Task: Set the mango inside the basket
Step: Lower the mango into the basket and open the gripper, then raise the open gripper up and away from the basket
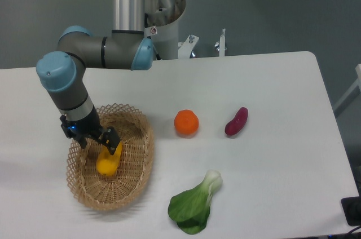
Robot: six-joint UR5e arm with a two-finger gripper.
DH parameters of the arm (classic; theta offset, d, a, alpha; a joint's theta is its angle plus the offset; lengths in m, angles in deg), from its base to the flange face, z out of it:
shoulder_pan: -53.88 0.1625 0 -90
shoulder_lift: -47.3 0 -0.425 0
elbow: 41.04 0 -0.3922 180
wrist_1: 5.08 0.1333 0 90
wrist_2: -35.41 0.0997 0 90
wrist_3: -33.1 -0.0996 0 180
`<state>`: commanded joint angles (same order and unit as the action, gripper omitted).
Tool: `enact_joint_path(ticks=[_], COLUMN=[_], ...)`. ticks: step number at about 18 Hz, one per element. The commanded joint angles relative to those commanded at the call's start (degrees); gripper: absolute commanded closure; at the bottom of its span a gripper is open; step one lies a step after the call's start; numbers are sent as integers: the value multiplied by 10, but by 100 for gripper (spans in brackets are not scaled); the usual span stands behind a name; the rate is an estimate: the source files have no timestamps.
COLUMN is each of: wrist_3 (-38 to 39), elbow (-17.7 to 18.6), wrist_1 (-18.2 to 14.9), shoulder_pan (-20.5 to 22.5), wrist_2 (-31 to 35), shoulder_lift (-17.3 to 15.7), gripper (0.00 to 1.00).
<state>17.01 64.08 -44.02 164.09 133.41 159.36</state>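
The mango (pixel 108 162), yellow shading to orange, lies inside the oval wicker basket (pixel 138 163) at the front left of the table. My gripper (pixel 97 140) hangs over the basket's far left part, pointing down. Its two dark fingers (pixel 112 137) stand apart, wider than the mango. The right finger overlaps the mango's upper end. The mango looks to rest on the basket floor just below and in front of the fingers.
A round orange (pixel 186 122) sits right of the basket. A dark red oblong vegetable (pixel 236 121) lies further right. A green leafy bok choy (pixel 194 205) lies near the front edge. The robot's base (pixel 163 8) stands behind the table.
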Motion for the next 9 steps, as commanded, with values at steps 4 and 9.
enact_joint_path(ticks=[4,9], wrist_3=[-1,-46], elbow=[-7,-24], wrist_1=[-1,-30], shoulder_pan=[22,70], wrist_2=[-3,-10], shoulder_lift=[-14,-34], gripper=[0,0])
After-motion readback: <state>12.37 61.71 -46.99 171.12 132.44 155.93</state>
